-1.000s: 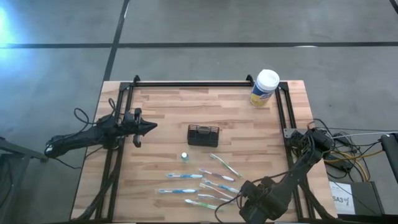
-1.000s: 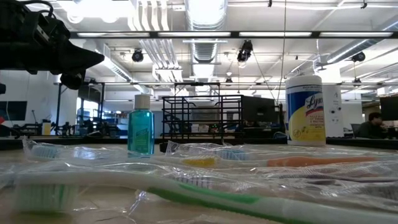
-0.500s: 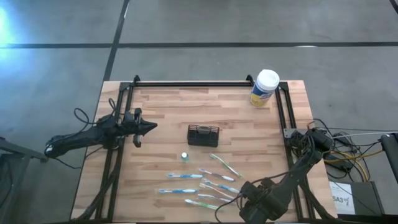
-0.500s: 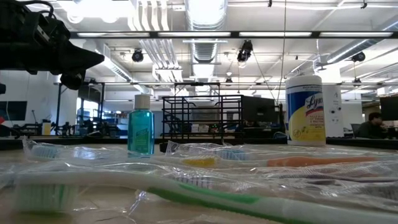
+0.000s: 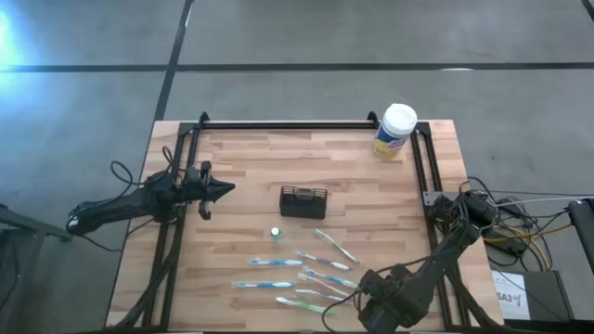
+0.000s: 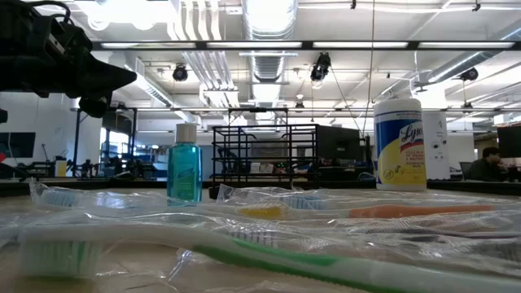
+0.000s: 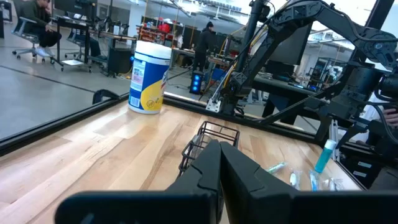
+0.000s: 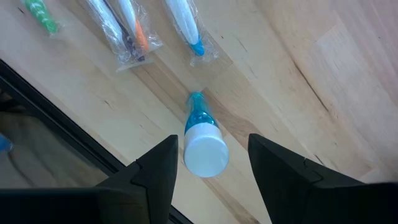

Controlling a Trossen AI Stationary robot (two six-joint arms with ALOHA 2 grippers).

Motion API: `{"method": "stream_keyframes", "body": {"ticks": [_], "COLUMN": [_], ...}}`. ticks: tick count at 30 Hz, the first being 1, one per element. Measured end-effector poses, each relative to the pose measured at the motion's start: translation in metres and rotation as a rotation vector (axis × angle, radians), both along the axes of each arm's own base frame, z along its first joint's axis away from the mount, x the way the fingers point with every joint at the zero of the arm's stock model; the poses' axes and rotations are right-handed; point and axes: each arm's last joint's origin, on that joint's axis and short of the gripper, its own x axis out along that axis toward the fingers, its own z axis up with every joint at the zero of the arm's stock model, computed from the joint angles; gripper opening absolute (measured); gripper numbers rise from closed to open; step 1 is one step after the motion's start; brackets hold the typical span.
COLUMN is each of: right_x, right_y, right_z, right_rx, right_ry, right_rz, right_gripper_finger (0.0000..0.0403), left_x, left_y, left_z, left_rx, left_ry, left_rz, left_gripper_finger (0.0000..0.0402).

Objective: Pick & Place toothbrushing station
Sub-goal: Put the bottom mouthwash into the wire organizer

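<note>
A: Where's the holder box [image 5: 303, 200]?
B: Mid-table [image 5: 251, 167], toothbrushes [image 5: 306, 274] below it.
A: Hands?
B: Left hand [image 5: 223, 188] pressed together, level, pointing at it; right hand [image 8: 210, 163] spread above a small white-capped bottle [image 8: 203, 139]. Nothing moved since before.

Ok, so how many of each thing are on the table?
Toothbrushes: 8
Small blue bottles: 2 (the second shows only in the wrist views)
Black mesh holder: 1
Yellow canister: 1
Total: 12
</note>
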Motion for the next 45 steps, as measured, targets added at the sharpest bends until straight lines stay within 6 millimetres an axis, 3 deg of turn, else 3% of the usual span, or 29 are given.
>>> {"method": "stream_keyframes", "body": {"ticks": [9, 19, 25, 36, 45], "right_x": [-0.001, 0.001, 0.011, 0.029, 0.048], "right_y": [0.0, -0.002, -0.007, -0.03, -0.064], "right_z": [-0.002, -0.001, 0.01, 0.051, 0.117], "right_rx": [0.014, 0.019, 0.056, 0.069, -0.067], "right_ry": [0.024, 0.031, 0.025, -0.036, -0.178], "right_rz": [0.001, 0.038, 0.088, 0.202, 0.261], "right_gripper_finger": [0.0182, 0.0083, 0.0082, 0.0082, 0.0082], "left_x": [0.0, 0.0, 0.0, 0.0, 0.0], "left_y": [0.0, 0.0, 0.0, 0.0, 0.0], "left_z": [0.0, 0.0, 0.0, 0.0, 0.0], "left_rx": [0.0, 0.0, -0.001, -0.001, 0.027], "left_ry": [0.001, 0.002, 0.002, 0.002, 0.008], "left_rz": [0.0, 0.0, -0.001, 0.0, -0.001], "left_gripper_finger": [0.0007, 0.0007, 0.0007, 0.0007, 0.0007]}}
